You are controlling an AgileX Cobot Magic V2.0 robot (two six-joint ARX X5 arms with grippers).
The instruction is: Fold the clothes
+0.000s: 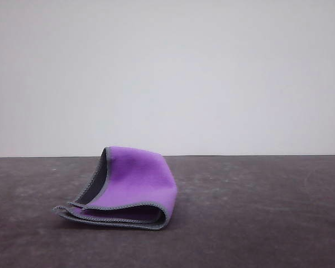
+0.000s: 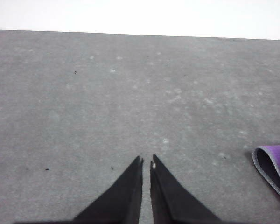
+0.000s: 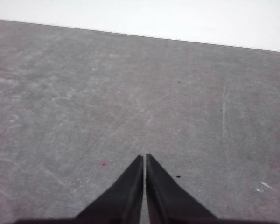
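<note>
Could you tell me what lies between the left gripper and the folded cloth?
Bare grey table: in the left wrist view, nothing sits between the left gripper and the cloth.

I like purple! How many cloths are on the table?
1. The cloth lies folded on the dark table, left of the middle, purple face up.

No writing, label, brand mark, number or sign can be read anywhere in these views. The cloth (image 1: 135,184) at lower centre of the front view carries plain stitched edging and no lettering. The grey tabletop (image 1: 257,223) bears only scuffs and specks.
</note>
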